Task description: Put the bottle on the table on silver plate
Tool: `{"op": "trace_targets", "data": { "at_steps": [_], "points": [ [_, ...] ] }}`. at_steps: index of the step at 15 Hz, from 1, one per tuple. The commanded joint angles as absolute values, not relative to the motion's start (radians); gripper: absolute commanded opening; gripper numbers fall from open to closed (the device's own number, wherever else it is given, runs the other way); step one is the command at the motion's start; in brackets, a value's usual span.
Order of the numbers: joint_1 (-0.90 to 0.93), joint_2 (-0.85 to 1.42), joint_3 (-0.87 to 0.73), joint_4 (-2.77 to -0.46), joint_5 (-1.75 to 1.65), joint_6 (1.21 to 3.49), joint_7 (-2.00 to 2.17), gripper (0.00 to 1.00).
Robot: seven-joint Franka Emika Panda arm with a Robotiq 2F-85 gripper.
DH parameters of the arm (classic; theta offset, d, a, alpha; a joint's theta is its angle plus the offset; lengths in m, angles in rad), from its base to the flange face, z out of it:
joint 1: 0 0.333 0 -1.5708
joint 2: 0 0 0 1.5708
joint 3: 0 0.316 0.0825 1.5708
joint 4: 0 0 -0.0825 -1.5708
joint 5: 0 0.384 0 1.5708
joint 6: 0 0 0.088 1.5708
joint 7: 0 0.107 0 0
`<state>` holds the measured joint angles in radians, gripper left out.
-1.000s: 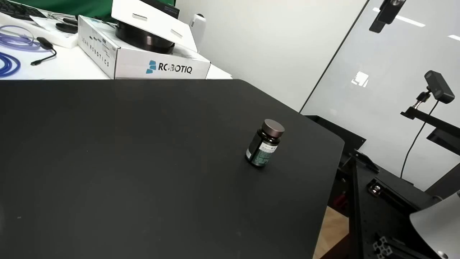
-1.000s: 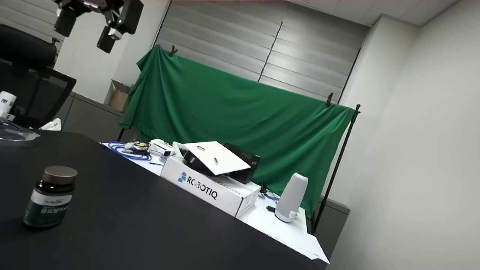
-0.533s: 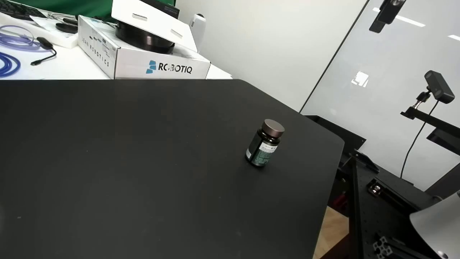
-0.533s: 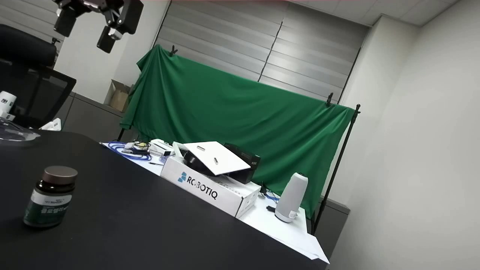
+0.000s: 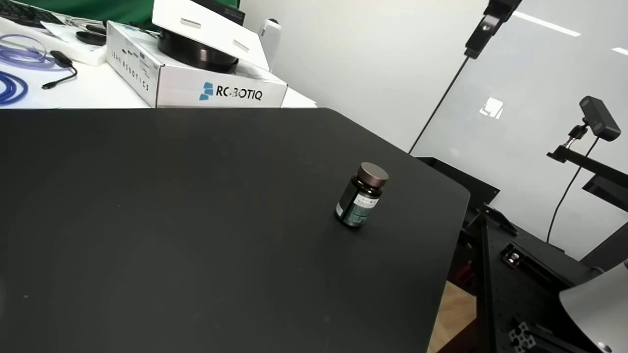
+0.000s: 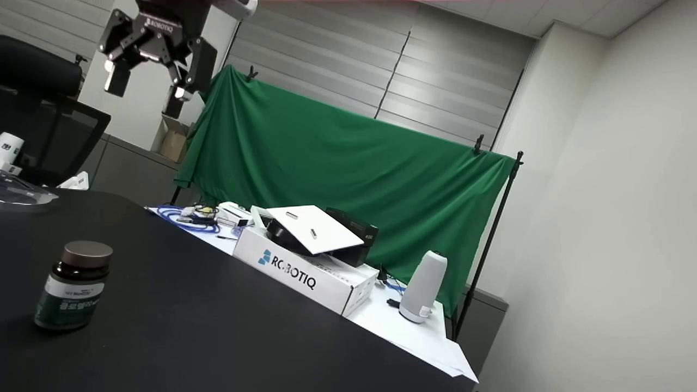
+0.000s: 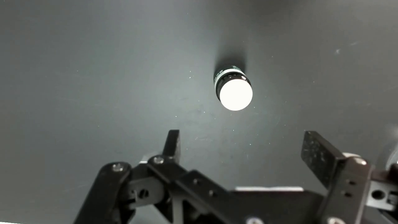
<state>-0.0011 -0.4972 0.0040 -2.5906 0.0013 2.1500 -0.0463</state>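
The small dark bottle (image 5: 360,198) with a brownish-black cap and green-and-white label stands upright on the black table (image 5: 186,220). It shows also in an exterior view (image 6: 73,288) at lower left and in the wrist view (image 7: 236,93), where its cap looks bright white. My gripper (image 7: 242,133) is open and empty, with its fingers wide apart. In the wrist view the bottle lies ahead of the gap between the fingertips. In an exterior view the gripper (image 6: 145,99) hangs well above the table and the bottle. I cannot make out the silver plate in any view.
A clear plastic-looking item (image 6: 22,191) lies on the table's far corner. A pale curved rim (image 7: 393,155) shows at the wrist view's right edge, too little to identify. A white printed box (image 5: 216,86) stands on a white desk behind the table. The table's edge (image 5: 454,245) lies right of the bottle.
My gripper has come lower: it moved down and left in one exterior picture and down and right in another. It stays open. The bottle has not moved.
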Motion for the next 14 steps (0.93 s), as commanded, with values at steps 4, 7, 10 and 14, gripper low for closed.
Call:
{"op": "trace_targets", "data": {
  "at_steps": [4, 7, 10, 14],
  "points": [
    [0.006, -0.252, 0.002, -2.591, 0.001, 2.32, -0.051, 1.0],
    [0.012, -0.163, 0.009, -2.613, -0.001, 2.421, -0.055, 1.0],
    [0.021, -0.085, 0.02, -2.621, -0.003, 2.493, -0.046, 1.0],
    [0.031, -0.002, 0.031, -2.622, -0.005, 2.565, -0.046, 1.0]
  ]
}}
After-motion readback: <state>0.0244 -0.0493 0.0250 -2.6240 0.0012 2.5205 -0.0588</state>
